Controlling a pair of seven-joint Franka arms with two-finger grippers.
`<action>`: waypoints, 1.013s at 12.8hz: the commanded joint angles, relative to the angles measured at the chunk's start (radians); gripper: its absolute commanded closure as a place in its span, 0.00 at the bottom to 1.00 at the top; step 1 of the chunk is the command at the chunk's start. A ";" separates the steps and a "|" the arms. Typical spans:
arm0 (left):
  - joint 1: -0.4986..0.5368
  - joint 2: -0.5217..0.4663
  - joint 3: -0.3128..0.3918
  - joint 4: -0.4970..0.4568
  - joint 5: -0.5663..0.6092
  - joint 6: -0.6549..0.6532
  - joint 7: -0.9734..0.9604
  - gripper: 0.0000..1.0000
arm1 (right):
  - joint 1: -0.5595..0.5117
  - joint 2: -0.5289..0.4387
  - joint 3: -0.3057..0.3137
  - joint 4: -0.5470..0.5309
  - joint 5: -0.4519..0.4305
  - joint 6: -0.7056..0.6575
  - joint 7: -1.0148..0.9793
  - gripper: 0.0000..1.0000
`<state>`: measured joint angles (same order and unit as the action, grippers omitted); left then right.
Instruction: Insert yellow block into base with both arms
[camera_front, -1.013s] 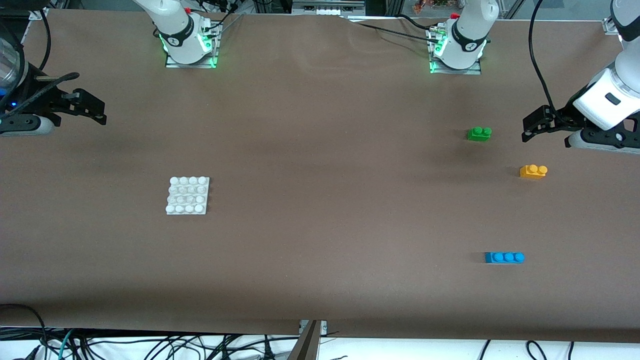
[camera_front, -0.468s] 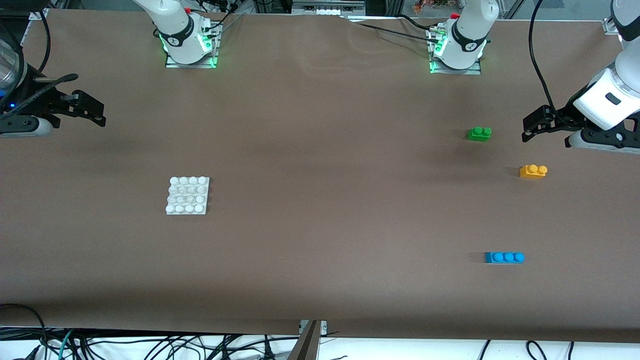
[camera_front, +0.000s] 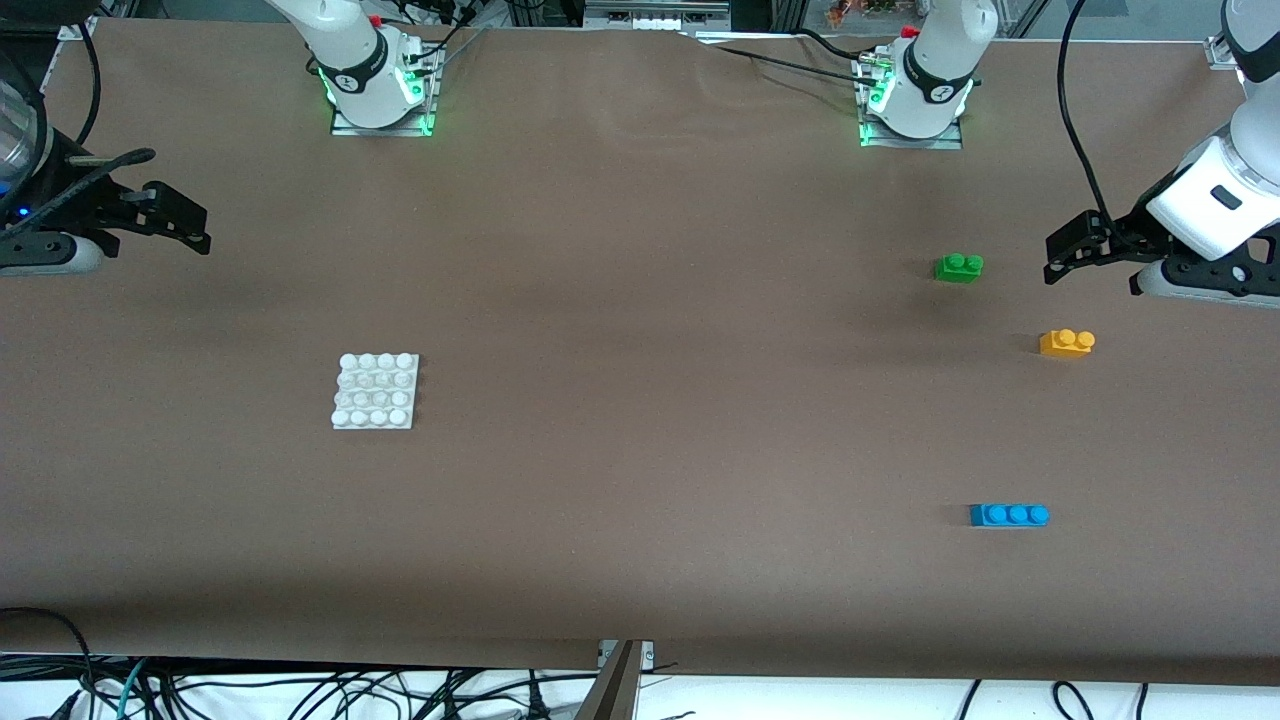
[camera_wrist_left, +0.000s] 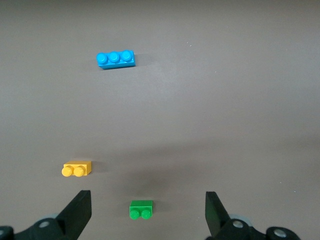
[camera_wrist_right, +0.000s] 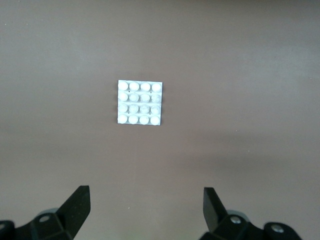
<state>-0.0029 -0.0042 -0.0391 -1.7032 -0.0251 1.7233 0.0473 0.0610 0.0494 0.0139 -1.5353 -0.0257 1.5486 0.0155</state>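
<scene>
The yellow block (camera_front: 1067, 343) lies on the brown table toward the left arm's end, its two studs up. It also shows in the left wrist view as the yellow block (camera_wrist_left: 77, 169). My left gripper (camera_front: 1066, 250) hangs open and empty over the table close to it; in its own view the left gripper (camera_wrist_left: 148, 199) is spread wide. The white studded base (camera_front: 375, 391) lies toward the right arm's end and shows as the base (camera_wrist_right: 139, 102) in the right wrist view. My right gripper (camera_front: 195, 227) hangs open and empty at that end, well off the base; its own view shows the right gripper (camera_wrist_right: 145, 196).
A green two-stud brick (camera_front: 959, 267) lies farther from the front camera than the yellow block and shows as the green brick (camera_wrist_left: 141, 209). A longer blue brick (camera_front: 1009, 515) lies nearer the camera, also seen as the blue brick (camera_wrist_left: 115, 59). Cables hang along the table's front edge.
</scene>
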 joint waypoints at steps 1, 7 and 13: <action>0.004 0.018 -0.001 0.030 -0.019 -0.018 0.003 0.00 | -0.017 0.006 0.011 0.014 0.010 -0.001 -0.006 0.00; 0.004 0.018 -0.001 0.031 -0.021 -0.018 0.003 0.00 | -0.010 0.003 0.014 0.015 0.001 -0.004 0.009 0.00; 0.004 0.018 0.001 0.031 -0.021 -0.018 0.003 0.00 | -0.010 -0.005 0.012 0.014 0.012 -0.013 -0.026 0.00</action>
<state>-0.0028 -0.0011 -0.0391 -1.7029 -0.0251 1.7233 0.0473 0.0608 0.0461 0.0161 -1.5342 -0.0257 1.5478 0.0070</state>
